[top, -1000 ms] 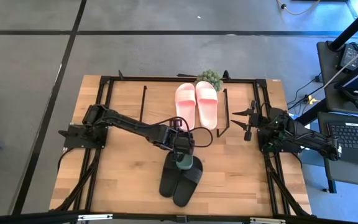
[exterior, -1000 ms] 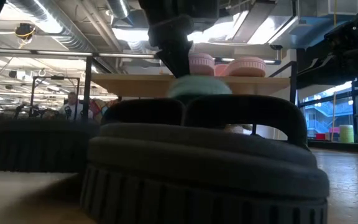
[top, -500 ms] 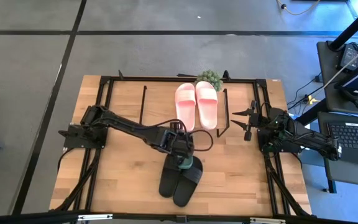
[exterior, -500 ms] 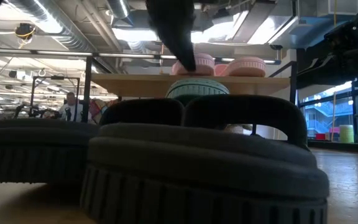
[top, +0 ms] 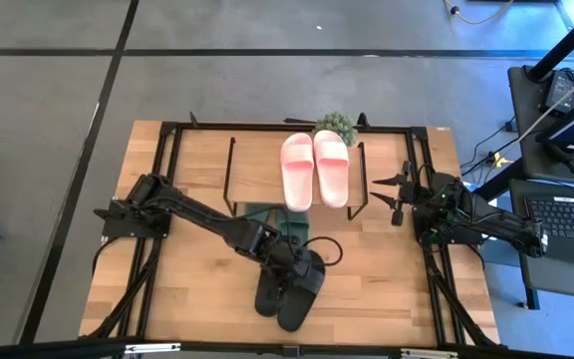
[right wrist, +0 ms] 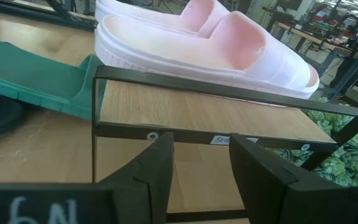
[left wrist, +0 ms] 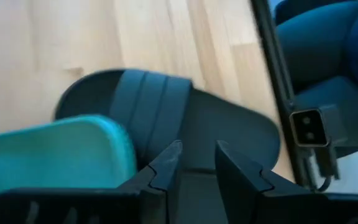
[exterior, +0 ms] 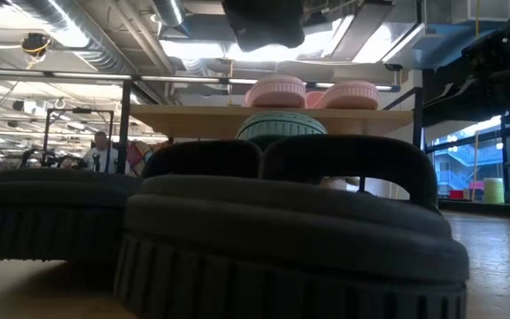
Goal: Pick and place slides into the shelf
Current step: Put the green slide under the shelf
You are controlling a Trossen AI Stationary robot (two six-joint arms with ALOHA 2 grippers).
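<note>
While the left gripper (top: 289, 271) hangs over the black slides (top: 289, 287) at the near middle of the tabletop (top: 387, 269), we see its fingers (left wrist: 166, 163) a little apart in the left wrist view, with nothing between them – released, empty. Below those fingers the wrist view shows the strap of a black slide (left wrist: 185, 124), and a green slide (left wrist: 55, 149) lies just beside it.

From above, the green slides (top: 272, 217) lie between the black pair and the shelf (top: 252, 165), one with its near end propped on the black slides, partly hidden by the left arm. Whether they reach under the shelf's near edge we cannot tell from above; in the low view one green heel (exterior: 282, 126) shows just below the shelf board (exterior: 193, 113).

The pink slides (top: 314, 168) lie side by side on top of the shelf, towards its right end. The right wrist view shows the same pair (right wrist: 210, 43) on the board above the black wire frame.

The right gripper (top: 395, 194) waits at the right side of the tabletop, just right of the shelf, pointing at it – its fingers (right wrist: 157, 165) stand apart and hold nothing.

A small green plant (top: 336, 124) sits at the far edge, just behind the pink pair.

In the low view the black slides (exterior: 282, 230) fill the foreground, and a person (exterior: 103, 152) stands far off in the room behind.
</note>
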